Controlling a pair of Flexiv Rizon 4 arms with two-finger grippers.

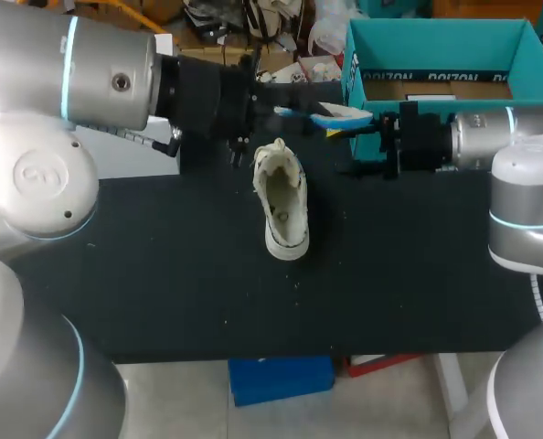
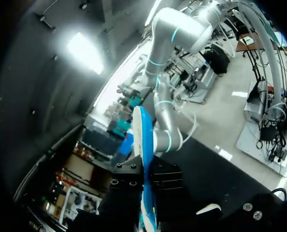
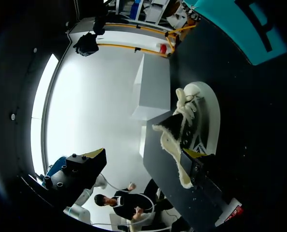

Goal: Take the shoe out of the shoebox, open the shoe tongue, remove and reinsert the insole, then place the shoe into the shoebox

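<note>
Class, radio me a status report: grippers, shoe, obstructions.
Left gripper shut on insole, aloft. Right gripper open. Shoe on table, outside shoebox. No obstruction seen.

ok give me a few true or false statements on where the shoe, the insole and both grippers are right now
1. The cream canvas sneaker lies inside the teal cardboard shoebox. False: it sits on the black table, outside the box.
2. The left gripper is shut on the blue and white insole. True.
3. The right gripper grips the sneaker. False: it is open and holds nothing.
4. The insole is out of the sneaker. True.
</note>
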